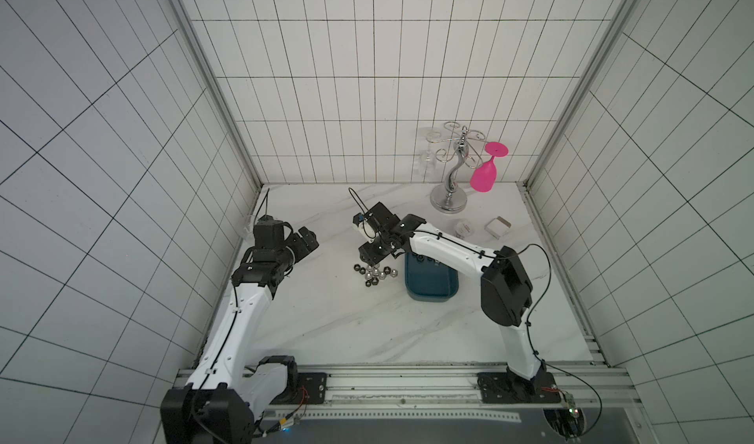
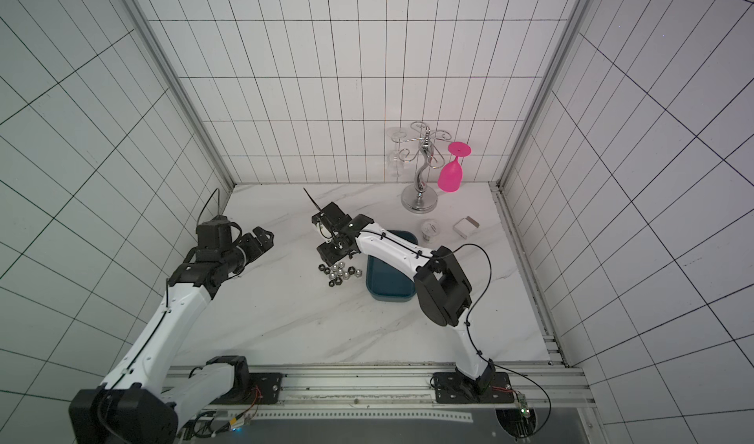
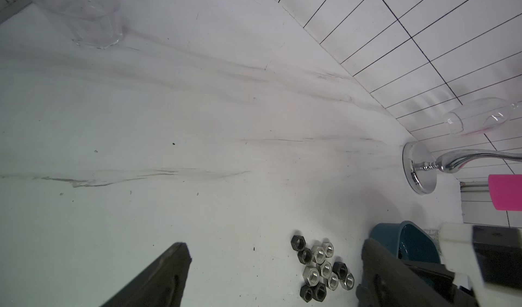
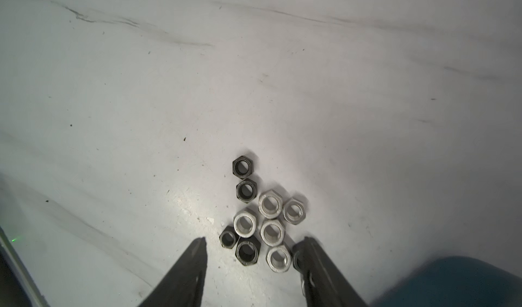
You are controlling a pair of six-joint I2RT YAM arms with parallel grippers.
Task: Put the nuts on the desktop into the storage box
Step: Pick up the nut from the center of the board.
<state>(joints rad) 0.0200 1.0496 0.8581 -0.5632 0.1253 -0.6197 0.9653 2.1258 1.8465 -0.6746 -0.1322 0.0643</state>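
Right wrist view: right tool (image 4: 253, 239) open over nuts (image 4: 262, 215) on counter (image 4: 254, 79), beside storage box (image 4: 466, 280); left tool (image 3: 274, 243) open, empty.

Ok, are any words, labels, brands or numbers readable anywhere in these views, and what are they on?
No text can be read in any view.
The small white round jar has a label with reddish marks in both top views, too small and blurred to read.
The small white box shows no print.
The nuts show no stamping in the right wrist view.
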